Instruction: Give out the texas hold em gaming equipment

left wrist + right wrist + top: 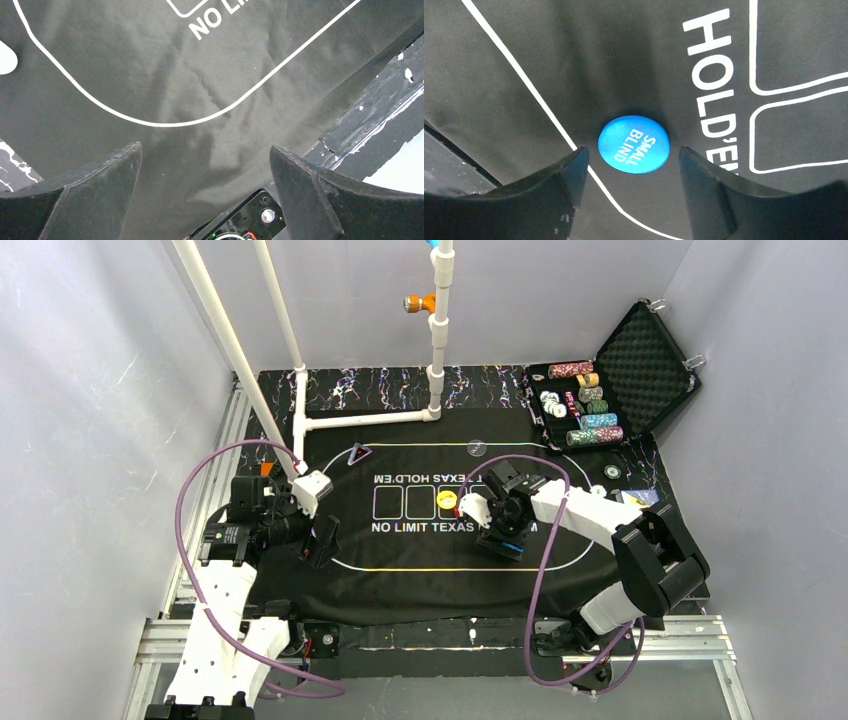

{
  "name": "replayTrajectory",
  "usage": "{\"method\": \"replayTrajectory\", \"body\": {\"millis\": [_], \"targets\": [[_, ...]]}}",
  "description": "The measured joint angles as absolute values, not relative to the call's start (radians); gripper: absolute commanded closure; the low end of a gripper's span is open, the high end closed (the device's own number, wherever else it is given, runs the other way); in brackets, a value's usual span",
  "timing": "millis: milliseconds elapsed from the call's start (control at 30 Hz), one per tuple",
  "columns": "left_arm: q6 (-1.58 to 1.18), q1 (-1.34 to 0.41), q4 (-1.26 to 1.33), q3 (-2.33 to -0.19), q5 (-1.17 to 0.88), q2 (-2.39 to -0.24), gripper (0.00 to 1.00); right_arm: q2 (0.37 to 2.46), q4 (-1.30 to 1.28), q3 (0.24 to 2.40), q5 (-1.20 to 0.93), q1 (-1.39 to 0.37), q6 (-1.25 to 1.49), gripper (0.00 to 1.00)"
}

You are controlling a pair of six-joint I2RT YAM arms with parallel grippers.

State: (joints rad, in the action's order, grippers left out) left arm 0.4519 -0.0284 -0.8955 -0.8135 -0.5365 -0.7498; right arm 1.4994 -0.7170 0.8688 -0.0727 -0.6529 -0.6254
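A blue disc (633,143) printed "SMALL BLIND" lies flat on the black mat (524,75), just inside its white line. My right gripper (633,150) is open over it, with a gap between each fingertip and the disc. From above, that gripper (505,530) is near the mat's middle. A yellow disc (446,501) lies by the printed boxes. Stacks of poker chips (585,405) fill the case. Cards (640,497) lie at the mat's right edge. My left gripper (205,147) hangs open and empty over the mat's near left corner (322,540).
The black foam-lined case (645,360) stands open at the back right. A white pipe frame (300,400) rises from the back left of the table. A loose chip (612,472) and a pale disc (477,448) lie on the mat. The mat's near edge and metal rail (380,105) are close to the left gripper.
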Motion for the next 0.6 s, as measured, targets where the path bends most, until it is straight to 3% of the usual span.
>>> {"method": "replayTrajectory", "body": {"millis": [100, 400, 600], "targets": [[0.465, -0.033, -0.9, -0.813, -0.537, -0.752, 0.01, 1.499, -0.71, 0.867, -0.066, -0.655, -0.621, 0.03], [0.554, -0.094, -0.916, -0.803, -0.538, -0.752, 0.01, 1.41, -0.702, 0.879, -0.08, -0.654, -0.591, 0.02], [0.596, -0.307, -0.942, -0.813, -0.464, -0.832, 0.01, 1.267, -0.648, 0.889, -0.117, -0.559, -0.547, 0.02]]}}
